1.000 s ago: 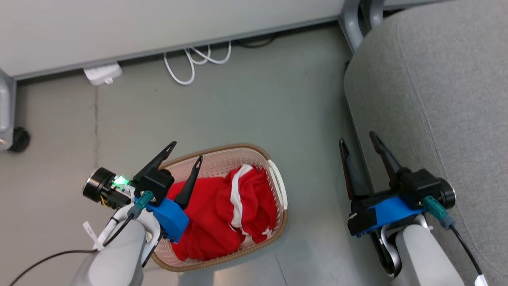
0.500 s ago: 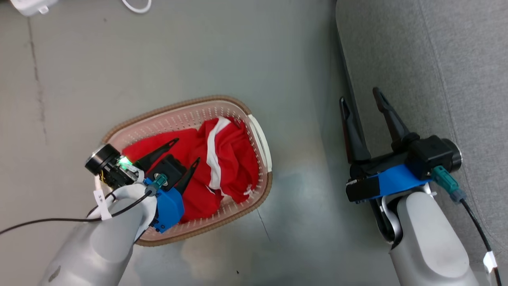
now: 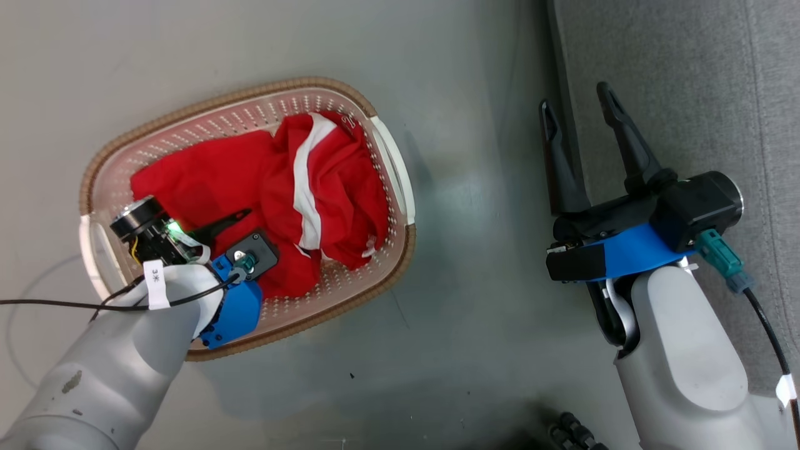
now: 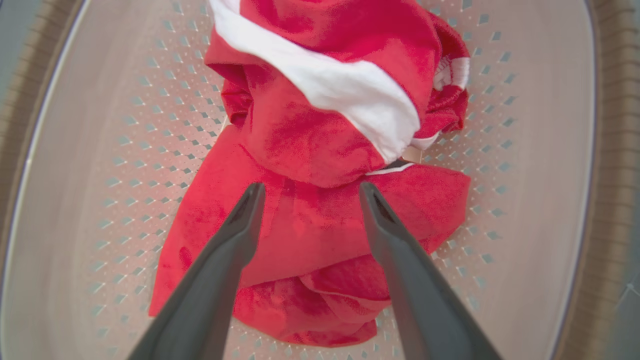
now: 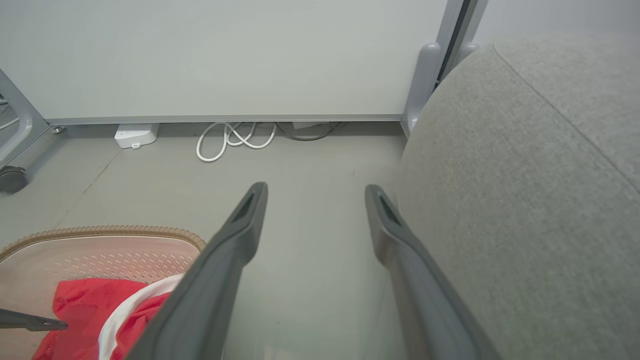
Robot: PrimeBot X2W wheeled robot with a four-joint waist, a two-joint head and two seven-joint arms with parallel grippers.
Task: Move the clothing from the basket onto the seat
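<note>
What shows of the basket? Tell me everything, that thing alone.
The basket is oval, cream perforated plastic by its look, with a brown woven-look rim and white handles at its two ends. It stands upright on the grey floor, apart from the seat. Crumpled red clothing with white trim lies inside, covering much of its base. The left gripper, open, reaches into it above the clothing; whether it touches anything cannot be told.
</note>
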